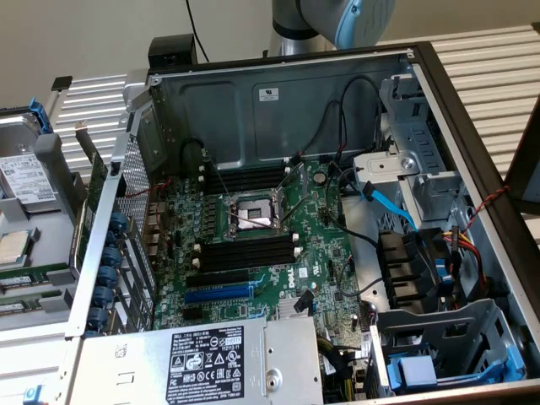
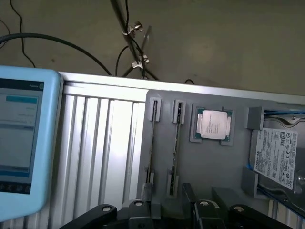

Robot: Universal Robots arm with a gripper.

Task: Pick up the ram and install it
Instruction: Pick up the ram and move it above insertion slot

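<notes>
Overhead, the gripper hangs with its jaws spread wide and nothing between them, over the grey holder tray. The ram stands on edge in that tray, beside a second stick, a processor and a hard drive. On the motherboard, black memory slots flank the socket.

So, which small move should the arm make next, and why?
Probably descend toward the ram standing on edge in the grey tray. The fingers are open, holding nothing, with that stick roughly between them, and the black memory slots on the motherboard look empty.
</notes>
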